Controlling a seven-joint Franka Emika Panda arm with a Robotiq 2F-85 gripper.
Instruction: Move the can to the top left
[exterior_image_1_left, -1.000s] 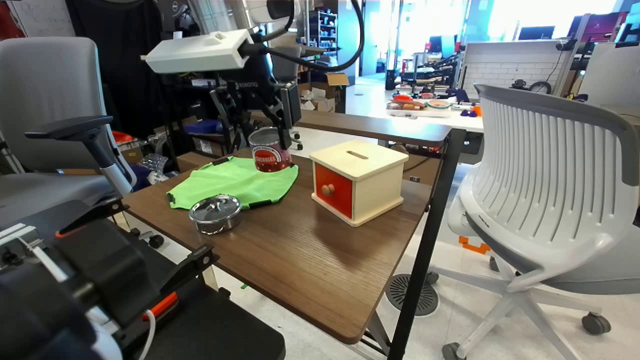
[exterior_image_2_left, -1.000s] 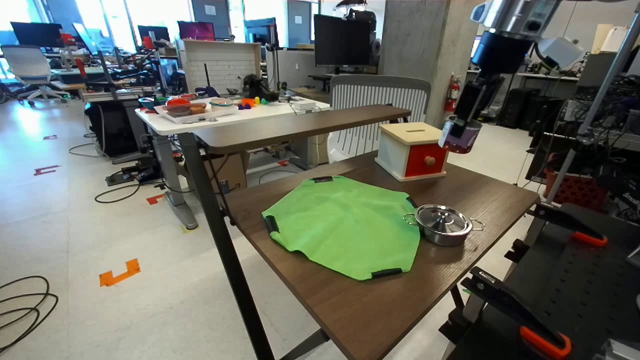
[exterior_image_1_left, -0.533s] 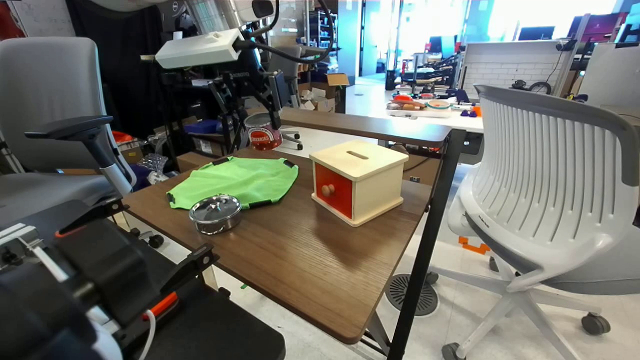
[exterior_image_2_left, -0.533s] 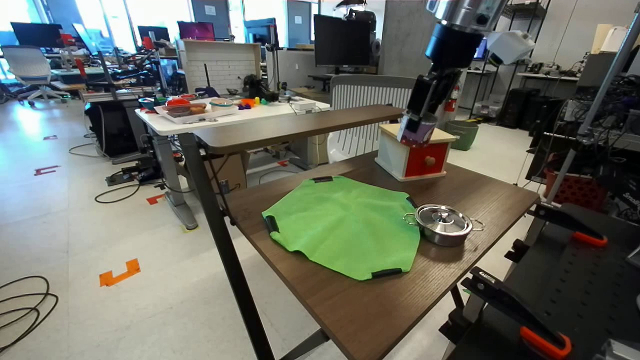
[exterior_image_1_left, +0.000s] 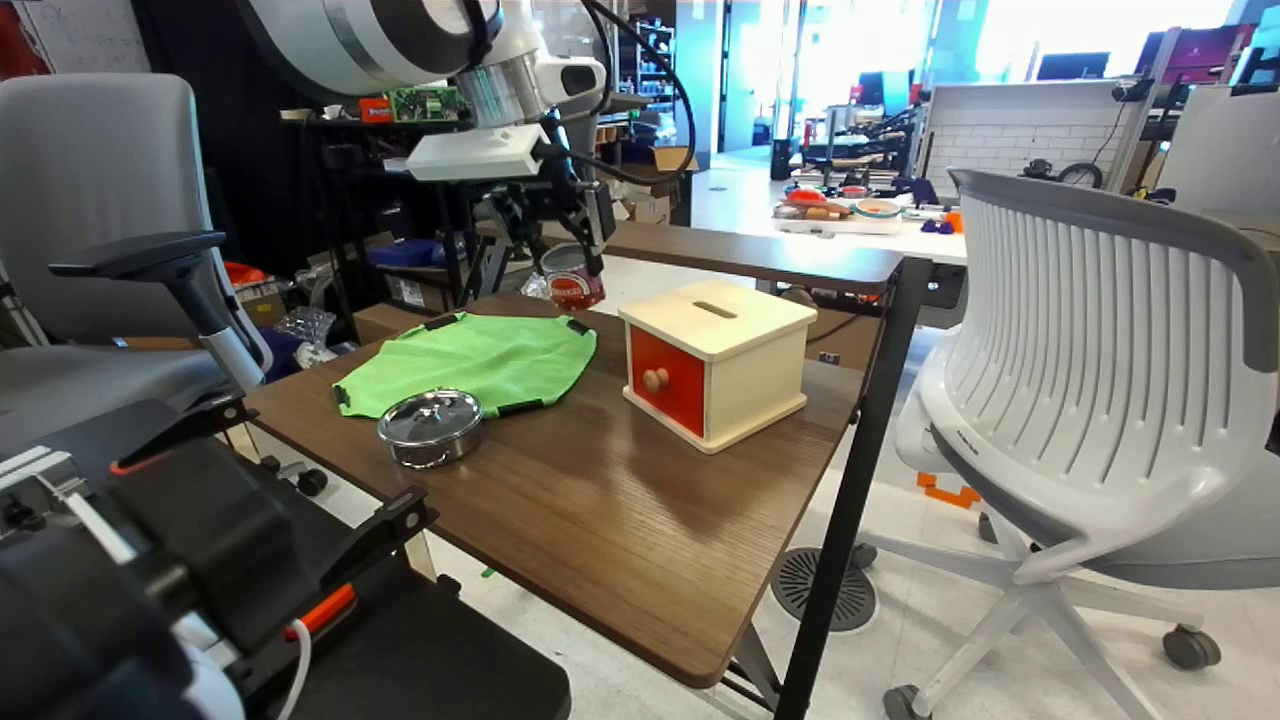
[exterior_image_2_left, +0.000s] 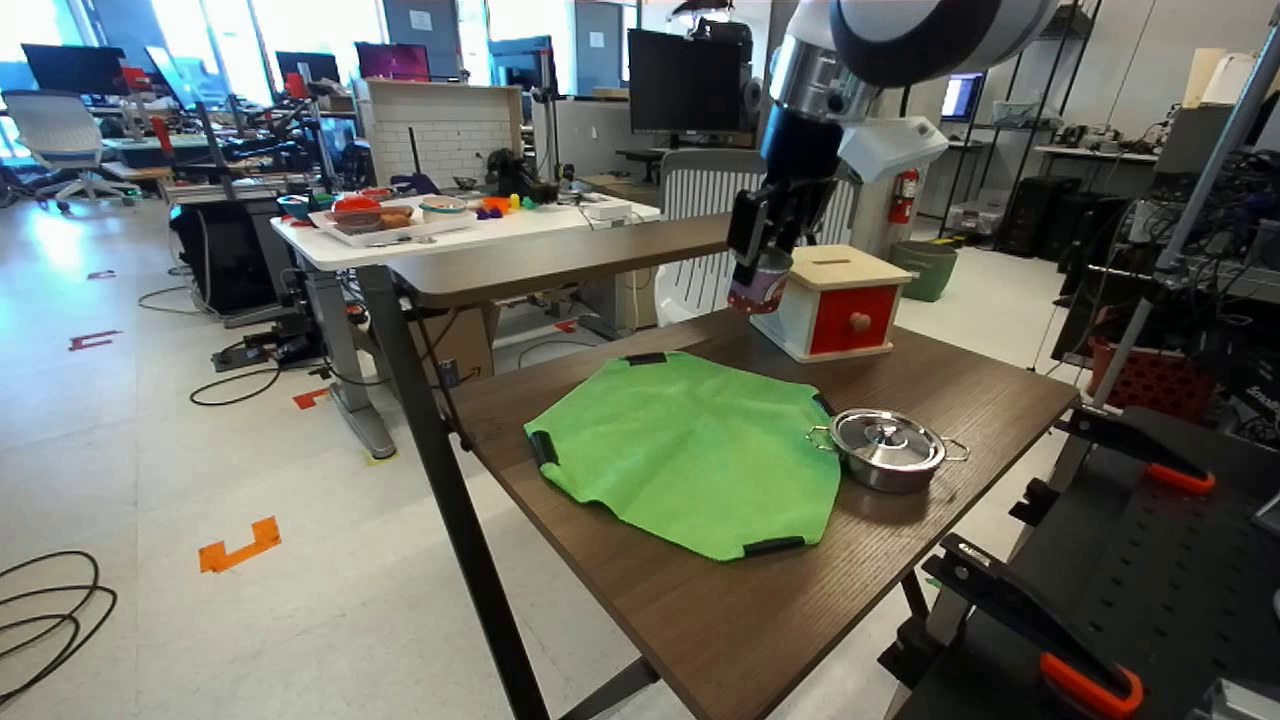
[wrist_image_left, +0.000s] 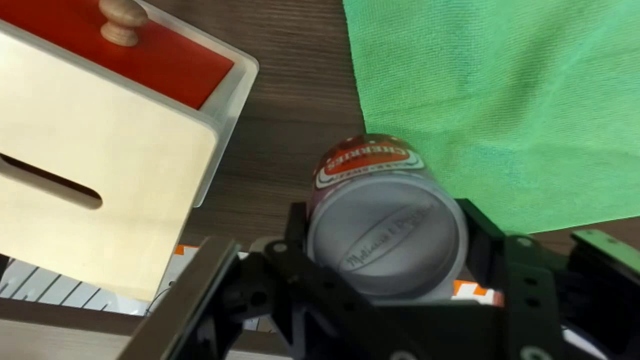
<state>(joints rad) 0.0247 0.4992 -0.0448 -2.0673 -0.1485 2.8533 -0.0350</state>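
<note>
The can (exterior_image_1_left: 573, 284) is a short cylinder with a dark red side, a cherries label and a pale silvery top. It also shows in an exterior view (exterior_image_2_left: 758, 288), in front of the box's pale side. My gripper (wrist_image_left: 389, 225) is shut on the can, one finger on each side of it. In the wrist view the can's silvery top (wrist_image_left: 387, 235) faces the camera. The can is held up in the air, slightly tilted, above the far part of the brown table (exterior_image_1_left: 600, 520), between the box and the green cloth. Part of its side is hidden by the fingers.
A wooden box (exterior_image_1_left: 760, 370) with a red drawer and top slot stands near the can. A green cloth (exterior_image_2_left: 690, 450) lies on the table. A lidded metal pot (exterior_image_2_left: 890, 450) stands at the cloth's edge. A raised brown shelf (exterior_image_2_left: 600, 262) runs along the far side.
My gripper has carried the can across the table, leftward past the box in an exterior view. It rose at first, then came down a little. The box, cloth and pot have not moved.
</note>
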